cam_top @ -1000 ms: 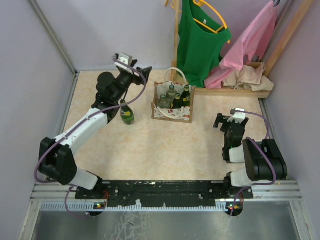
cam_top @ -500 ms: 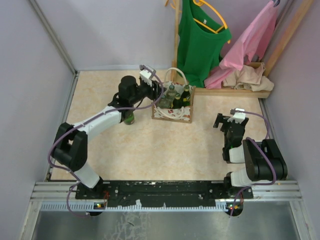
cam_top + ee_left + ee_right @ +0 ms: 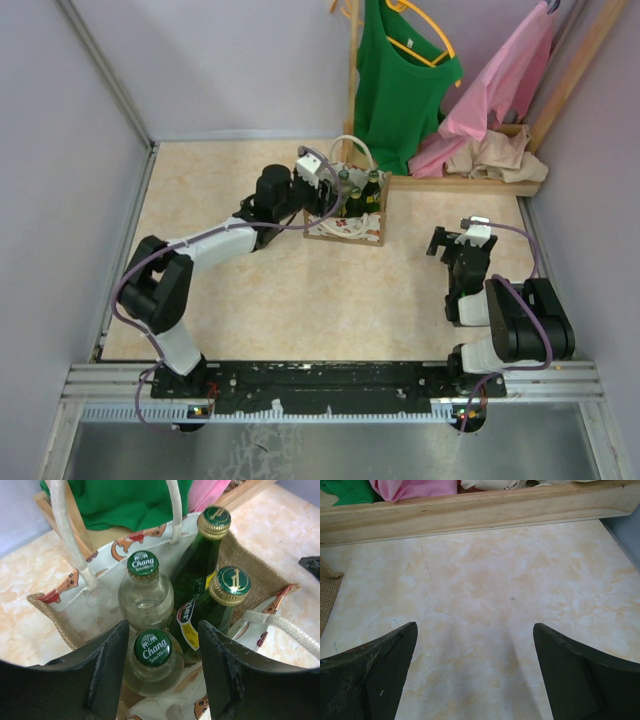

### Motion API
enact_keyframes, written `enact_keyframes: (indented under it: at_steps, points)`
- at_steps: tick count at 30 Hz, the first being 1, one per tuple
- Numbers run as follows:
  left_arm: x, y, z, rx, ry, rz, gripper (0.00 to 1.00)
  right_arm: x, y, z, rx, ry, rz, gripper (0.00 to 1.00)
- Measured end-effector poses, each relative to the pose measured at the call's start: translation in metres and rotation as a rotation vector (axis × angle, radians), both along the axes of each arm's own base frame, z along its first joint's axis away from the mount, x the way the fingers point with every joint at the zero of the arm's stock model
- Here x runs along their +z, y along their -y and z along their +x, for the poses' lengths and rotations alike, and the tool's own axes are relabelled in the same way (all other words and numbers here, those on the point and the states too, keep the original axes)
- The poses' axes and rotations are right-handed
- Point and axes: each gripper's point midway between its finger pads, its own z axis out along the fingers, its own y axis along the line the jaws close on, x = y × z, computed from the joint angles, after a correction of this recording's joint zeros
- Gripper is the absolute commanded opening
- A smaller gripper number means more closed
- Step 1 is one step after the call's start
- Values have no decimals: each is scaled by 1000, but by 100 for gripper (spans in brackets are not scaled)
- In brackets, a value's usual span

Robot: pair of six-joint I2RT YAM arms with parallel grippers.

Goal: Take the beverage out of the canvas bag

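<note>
The canvas bag (image 3: pixel 352 228) stands on the floor at the back middle, with white loop handles and a printed side. In the left wrist view its cream wall (image 3: pixel 95 605) holds several bottles: two clear Chang soda bottles with green caps (image 3: pixel 152 648) (image 3: pixel 142 563) and two dark green bottles with gold caps (image 3: pixel 233 582) (image 3: pixel 215 519). My left gripper (image 3: pixel 328 188) is open above the bag, its jaws (image 3: pixel 164 628) either side of the nearer Chang cap, not touching it. My right gripper (image 3: pixel 455 240) is open and empty over bare floor (image 3: pixel 475 625).
A wooden rack (image 3: pixel 470 182) stands behind the bag with a green shirt (image 3: pixel 405 80), a pink garment (image 3: pixel 500 85) and a beige cloth heap (image 3: pixel 495 155). Its base rail (image 3: pixel 480 515) lies ahead of my right gripper. Lilac walls enclose the floor.
My left arm has swung right from the floor's left part to over the bag, and the gripper now hangs above the bottles. The right arm has not moved.
</note>
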Motion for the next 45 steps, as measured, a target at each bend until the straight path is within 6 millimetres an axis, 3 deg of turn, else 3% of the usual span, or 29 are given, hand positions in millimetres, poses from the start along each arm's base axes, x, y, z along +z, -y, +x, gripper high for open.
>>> enact_keyframes:
  at_steps: [4,11,13,22,37,40,45]
  points:
    - [-14,-1,1,14,-17,23,70,0,0,0,0,0,0,99]
    - [-22,-5,8,55,-16,38,67,0,0,0,0,0,0,99]
    - [-25,-5,13,70,-7,39,59,0,0,0,0,0,0,99]
    - [-32,-1,22,84,1,35,0,0,0,0,0,0,0,99]
    - [-24,1,26,71,-17,105,0,0,0,0,0,0,0,99]
    - [-8,3,31,67,1,117,0,0,0,0,0,0,0,99]
    - [39,4,39,77,76,103,0,0,0,0,0,0,0,99]
